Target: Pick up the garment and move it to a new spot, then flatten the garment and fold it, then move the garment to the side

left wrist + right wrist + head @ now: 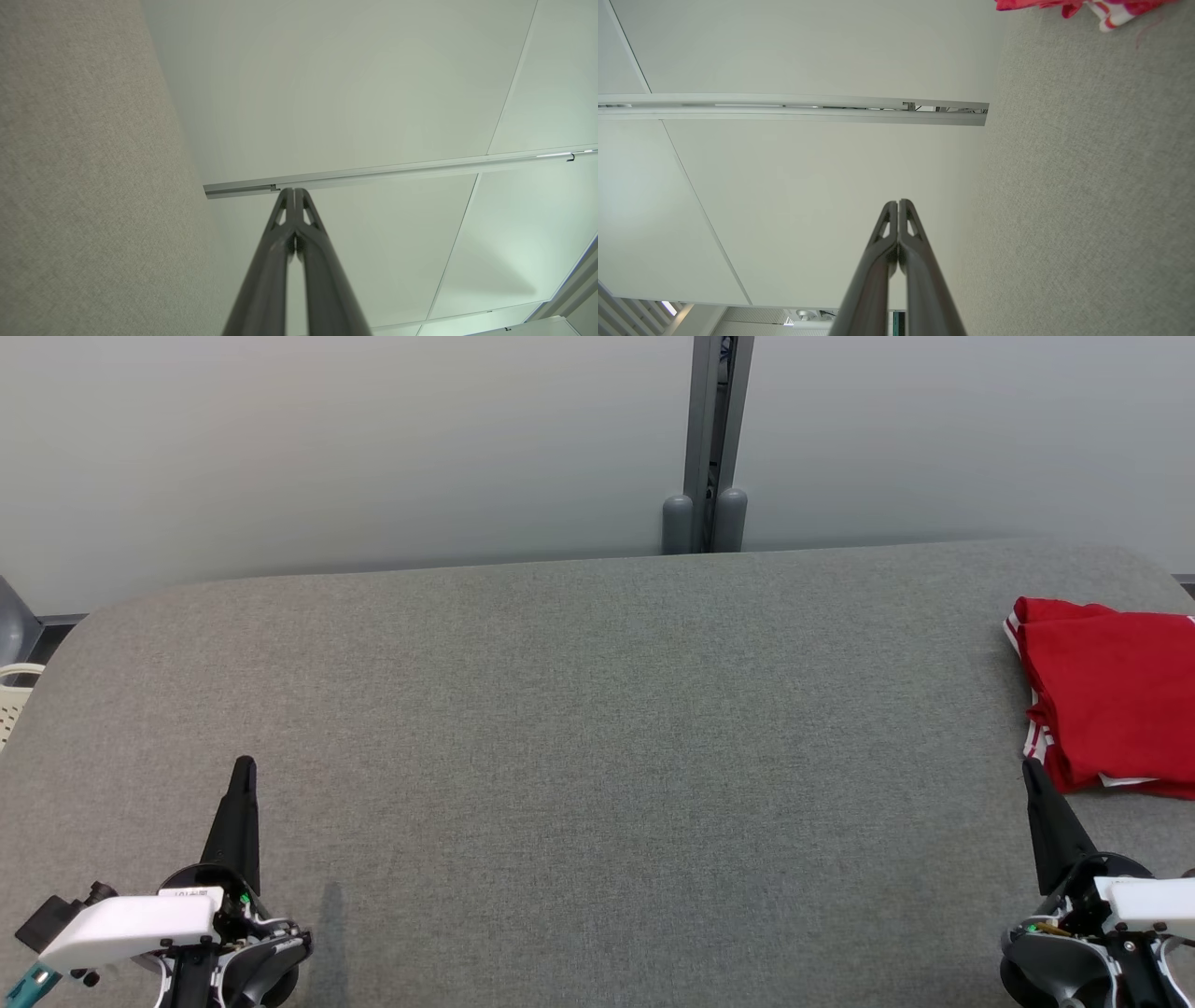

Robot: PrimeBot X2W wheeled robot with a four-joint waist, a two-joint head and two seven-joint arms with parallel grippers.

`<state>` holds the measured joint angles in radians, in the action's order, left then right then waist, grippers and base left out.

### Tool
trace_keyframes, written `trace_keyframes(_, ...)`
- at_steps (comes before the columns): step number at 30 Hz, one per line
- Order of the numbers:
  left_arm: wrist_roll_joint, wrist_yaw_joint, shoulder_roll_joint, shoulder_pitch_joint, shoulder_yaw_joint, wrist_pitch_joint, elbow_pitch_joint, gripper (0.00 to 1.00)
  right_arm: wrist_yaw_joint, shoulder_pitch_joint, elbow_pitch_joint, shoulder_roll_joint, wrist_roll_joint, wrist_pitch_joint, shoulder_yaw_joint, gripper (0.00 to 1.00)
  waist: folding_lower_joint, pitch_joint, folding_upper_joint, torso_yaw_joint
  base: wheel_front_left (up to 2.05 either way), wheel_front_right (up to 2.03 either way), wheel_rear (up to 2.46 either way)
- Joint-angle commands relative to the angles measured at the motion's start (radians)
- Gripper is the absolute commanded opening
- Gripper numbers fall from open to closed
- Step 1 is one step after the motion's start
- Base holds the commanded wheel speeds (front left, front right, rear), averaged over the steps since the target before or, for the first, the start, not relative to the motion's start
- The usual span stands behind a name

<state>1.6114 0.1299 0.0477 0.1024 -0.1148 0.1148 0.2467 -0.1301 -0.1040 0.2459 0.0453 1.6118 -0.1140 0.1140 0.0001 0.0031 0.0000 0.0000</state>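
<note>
garment [1111, 691] lying, seemingly folded, at table [597, 709] right edge, partly out of frame | left hand [245, 767], right hand [1030, 767] both clenched, grasping nothing | right tip sitting just beside hem: any retreat should be going straight back, avoiding snagging

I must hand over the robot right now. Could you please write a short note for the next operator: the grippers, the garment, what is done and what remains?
Left gripper: shut and empty, at the near left of the grey fabric-covered table.
Right gripper: shut and empty, at the near right, close beside the red garment with white stripes but apart from it.
Garment: lies folded at the table's right edge, partly cut off by the head view.
Done: it looks folded and set to the side.
Left: probably nothing; only check the part of the fold that is out of frame.
</note>
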Motion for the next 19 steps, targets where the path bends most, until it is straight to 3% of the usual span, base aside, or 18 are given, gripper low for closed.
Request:
trace_keyframes(1,0.001,0.005,0.005,0.013,-0.004,0.003,-0.003,0.0,-0.001,-0.009,-0.003,0.009,0.002,-0.003,0.002,0.0,-0.0001,0.0,0.0,0.0,0.0,0.0,0.0)
trace_keyframes(19,0.002,0.005,0.005,0.013,-0.004,0.003,-0.003,0.0,-0.001,-0.009,-0.003,0.009,0.002,-0.003,0.002,0.0,-0.0001,0.0,0.0,0.0,0.0,0.0,0.0)
